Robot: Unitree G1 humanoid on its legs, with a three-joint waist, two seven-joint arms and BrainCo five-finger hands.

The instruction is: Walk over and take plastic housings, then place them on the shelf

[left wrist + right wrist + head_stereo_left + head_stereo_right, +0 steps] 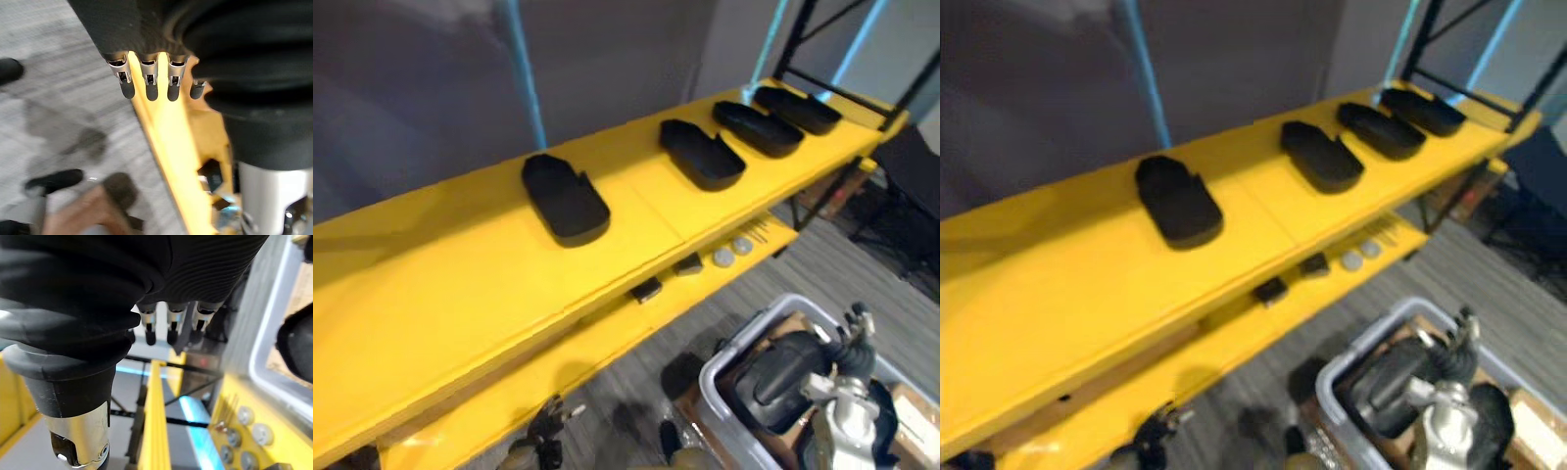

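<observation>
left hand [146, 29]: black ribbed cover | fingers [126, 82]: silver, dark tips | right hand [168, 330]: same cover, silver-grey wrist tube

Both hands hang low, fingers loose.
The left hand [149, 78] shows at the lower left of the head views, its dark-tipped fingers straight in a row past the ribbed cover. The right hand [843, 390] shows at the lower right, its fingers [171, 328] relaxed and uncurled, thumb apart.
</observation>
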